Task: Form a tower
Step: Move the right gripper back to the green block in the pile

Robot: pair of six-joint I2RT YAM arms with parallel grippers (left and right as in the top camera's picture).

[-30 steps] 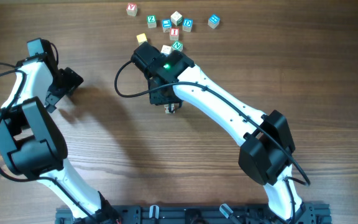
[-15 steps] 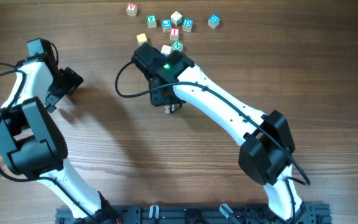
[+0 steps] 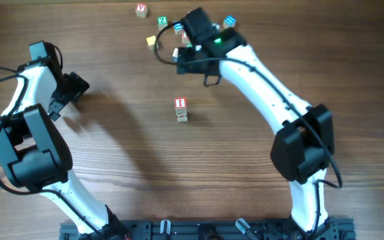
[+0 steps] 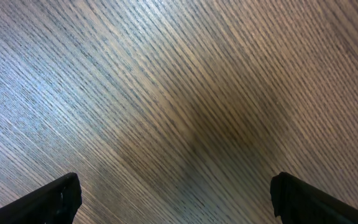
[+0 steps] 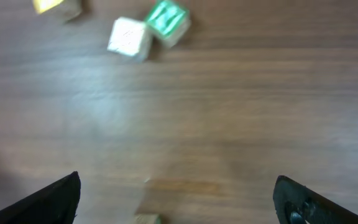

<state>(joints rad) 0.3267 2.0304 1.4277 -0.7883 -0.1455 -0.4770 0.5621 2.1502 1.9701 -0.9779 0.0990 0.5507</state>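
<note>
Tower (image 3: 181,109), red I uppermost, stands behind my spread right end effector (image 5: 179,198); I should straddle the white cube (image 5: 129,37) ahead squarely, sparing its green neighbour (image 5: 166,18).

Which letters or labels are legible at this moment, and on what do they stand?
"I", red: top of the tower.
"Z", green: loose cube.
Red-lettered cube, blue-lettered cube: too small to read.
Green-printed cube, right wrist view: blurred.
</note>
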